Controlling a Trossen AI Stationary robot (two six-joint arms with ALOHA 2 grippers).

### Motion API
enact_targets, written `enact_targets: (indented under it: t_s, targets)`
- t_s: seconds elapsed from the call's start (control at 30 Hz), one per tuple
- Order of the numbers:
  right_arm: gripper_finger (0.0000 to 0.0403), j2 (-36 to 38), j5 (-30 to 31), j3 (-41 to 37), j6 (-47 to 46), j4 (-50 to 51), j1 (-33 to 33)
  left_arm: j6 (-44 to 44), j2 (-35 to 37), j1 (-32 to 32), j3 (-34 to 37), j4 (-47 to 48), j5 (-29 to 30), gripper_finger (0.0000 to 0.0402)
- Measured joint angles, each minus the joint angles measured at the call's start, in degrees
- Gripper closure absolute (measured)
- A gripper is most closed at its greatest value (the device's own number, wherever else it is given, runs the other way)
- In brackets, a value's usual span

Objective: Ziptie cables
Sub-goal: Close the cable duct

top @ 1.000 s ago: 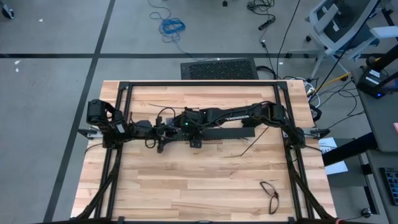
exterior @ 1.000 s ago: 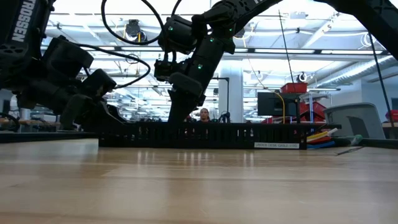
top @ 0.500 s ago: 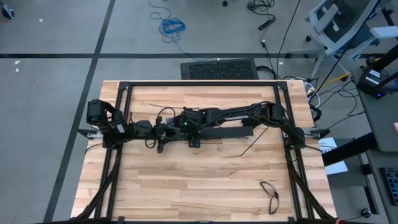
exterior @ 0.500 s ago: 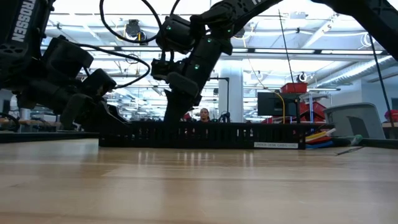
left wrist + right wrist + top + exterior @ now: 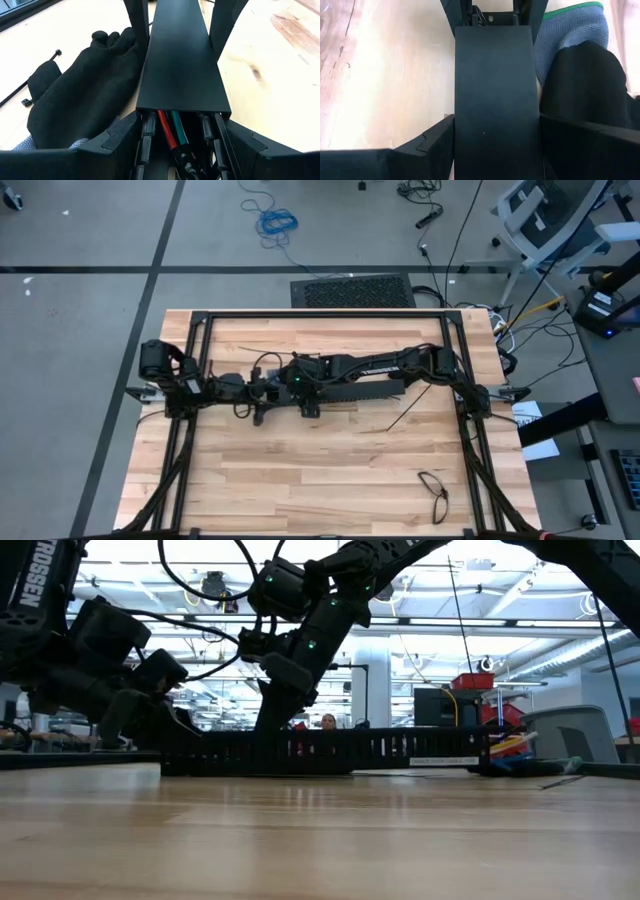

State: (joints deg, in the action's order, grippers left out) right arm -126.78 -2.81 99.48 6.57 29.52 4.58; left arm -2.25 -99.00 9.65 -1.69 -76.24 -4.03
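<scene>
From where I stand, the whole job hangs on the long black bar (image 5: 365, 390), a slotted trough with a lid, lying left to right across the far half of the table (image 5: 330, 470). The cables (image 5: 167, 130), a red and a green one that I can make out, run inside it along that same axis and show only at its open left end. That end sits right in the left gripper (image 5: 182, 127), whose fingers press against both sides of the bar. The left arm is therefore plainly the nearer one to the exposed wires. The right gripper (image 5: 497, 130) reaches over from the right and clamps the lidded bar just to the right of the left one, so the two sit close together. A dark glove (image 5: 85, 95) lies beside the bar at that end. Some thin black ties (image 5: 400, 417) lie on the wood nearer and to the right, well apart from both grippers, but another lies just behind the grippers, beside the glove. I'd guess the wires must be drawn out leftward, along the bar's length, before any tie can go round them. Compared with a second ago, the right gripper has crept left toward its partner. The bar has slid a little left with it, its right end lifted slightly off the table.
</scene>
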Motion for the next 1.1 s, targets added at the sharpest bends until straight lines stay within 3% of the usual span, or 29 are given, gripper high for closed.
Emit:
enact_targets:
  t_s: [0.63, 1.1]
  targets:
    - [0.0160, 0.2, 0.0, 0.3, 0.3, 1.2, 0.0, -0.2, -0.1, 0.0, -0.7, -0.6, 0.0, 0.0177]
    - [0.0160, 0.5, -0.5, 0.5, 0.5, 0.7, -0.1, -0.1, 0.0, 0.0, -1.0, -0.6, 1.2, 0.0031]
